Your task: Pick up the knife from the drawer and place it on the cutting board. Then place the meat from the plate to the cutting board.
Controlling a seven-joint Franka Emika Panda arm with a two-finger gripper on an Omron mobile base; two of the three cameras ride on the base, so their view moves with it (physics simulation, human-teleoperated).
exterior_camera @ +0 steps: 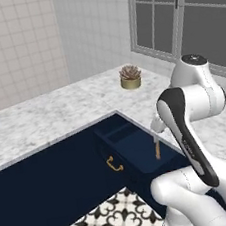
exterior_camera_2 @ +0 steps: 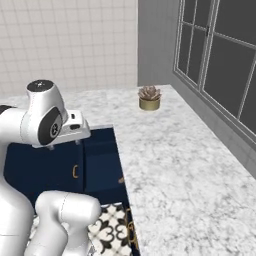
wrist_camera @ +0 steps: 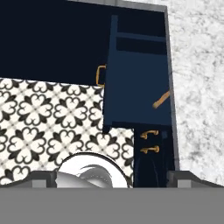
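Marble counter (exterior_camera_2: 180,165), patterned floor (wrist_camera: 48,122), open drawer (wrist_camera: 135,87)

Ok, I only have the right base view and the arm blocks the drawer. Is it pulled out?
Observer: Yes. The left base view shows the drawer open, with its brass handle out over the tiled floor.
Operator: Knife inside?
Observer: Yes. In the hand view the knife lies by the drawer wall on the counter side. Its wooden grip is plain, the blade hard to make out.
Operator: And the gripper?
Observer: The gripper is open and holds nothing, looking down on the drawer from above.
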